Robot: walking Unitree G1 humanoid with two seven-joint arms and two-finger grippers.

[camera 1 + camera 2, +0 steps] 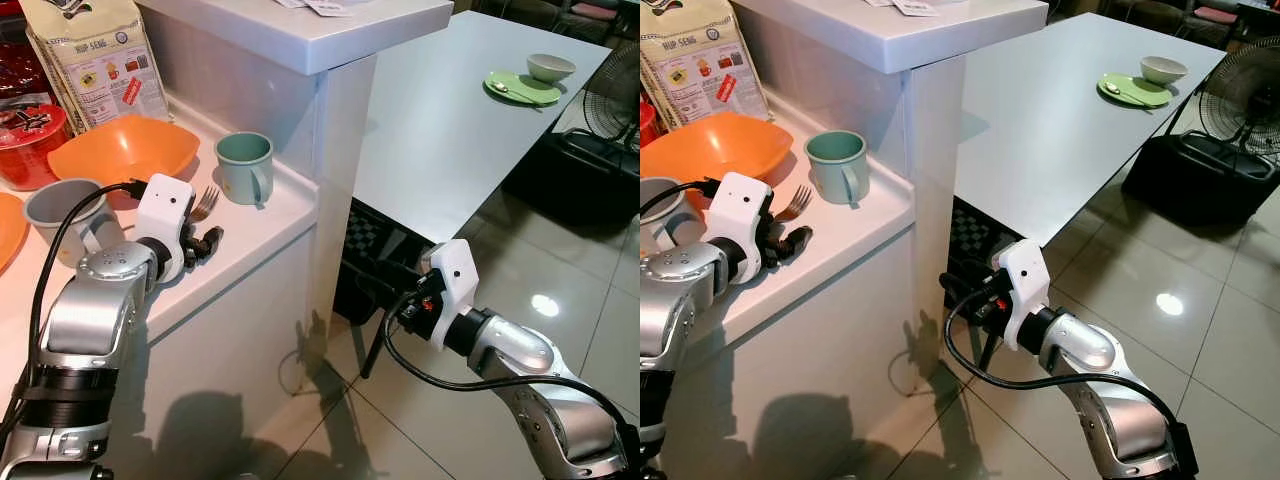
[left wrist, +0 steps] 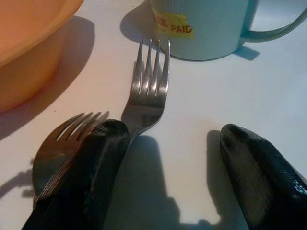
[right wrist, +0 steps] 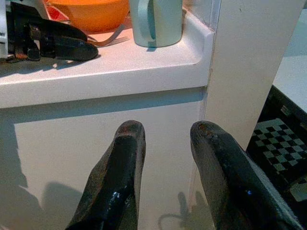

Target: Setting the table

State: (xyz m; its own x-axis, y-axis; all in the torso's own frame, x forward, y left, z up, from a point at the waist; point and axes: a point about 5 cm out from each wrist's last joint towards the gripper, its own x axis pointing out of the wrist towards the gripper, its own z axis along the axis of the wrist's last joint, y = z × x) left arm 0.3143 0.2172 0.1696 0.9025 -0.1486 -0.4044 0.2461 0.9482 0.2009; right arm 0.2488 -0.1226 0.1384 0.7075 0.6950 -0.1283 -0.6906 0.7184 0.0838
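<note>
A white bench runs beside a tall white pillar. On it lie two silver metal forks, side by side, between a shallow orange plastic bowl and a pale green handled mug; a grey cup stands near the bowl. The left hand rests low over the forks, its fingers spread apart and released, one finger lying across a fork's handle. The right hand hangs below the bench edge with fingers parted, grasping nothing. Beyond stretches a long grey dining table carrying a green plate and a white bowl, over a glossy tiled floor beside a black fan.
</note>
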